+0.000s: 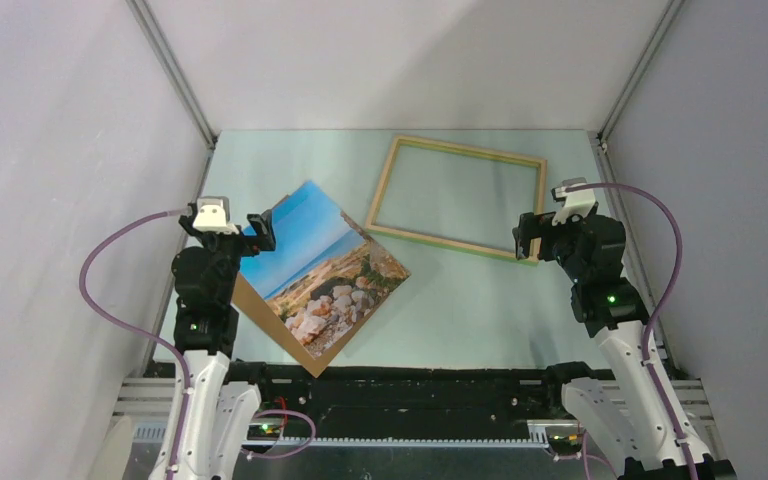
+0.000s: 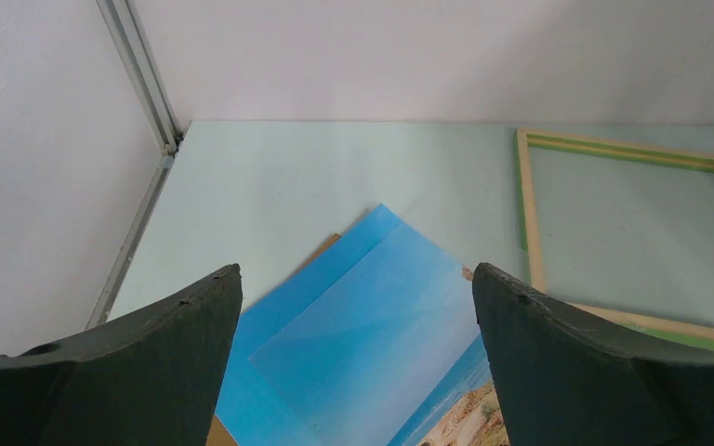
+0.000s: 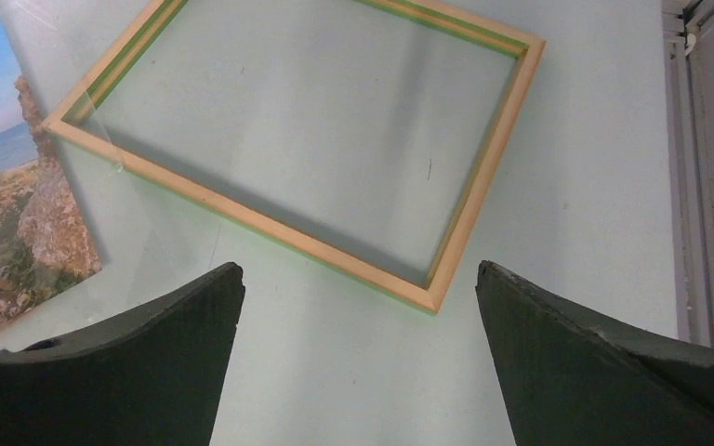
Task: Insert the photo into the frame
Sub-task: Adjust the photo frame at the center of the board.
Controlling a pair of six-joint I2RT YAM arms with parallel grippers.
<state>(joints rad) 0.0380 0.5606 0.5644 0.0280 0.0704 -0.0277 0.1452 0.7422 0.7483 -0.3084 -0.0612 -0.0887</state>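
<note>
The photo (image 1: 325,270), a print of blue sky, sea and pale rocks, lies turned like a diamond on the table at centre left. Its brown board (image 1: 270,325) shows along the near-left edge. The frame (image 1: 457,247) lies flat at the back right, light wood side up, with a thin green edge showing. My left gripper (image 1: 259,232) is open and empty above the photo's sky corner (image 2: 372,325). My right gripper (image 1: 527,238) is open and empty above the table, just short of the frame's near right corner (image 3: 432,297). The photo's rocky edge shows in the right wrist view (image 3: 9,186).
The pale green table (image 1: 460,310) is enclosed by white walls with metal corner posts at the back left (image 1: 175,75) and back right (image 1: 635,70). A black rail (image 1: 390,385) runs along the near edge between the arm bases.
</note>
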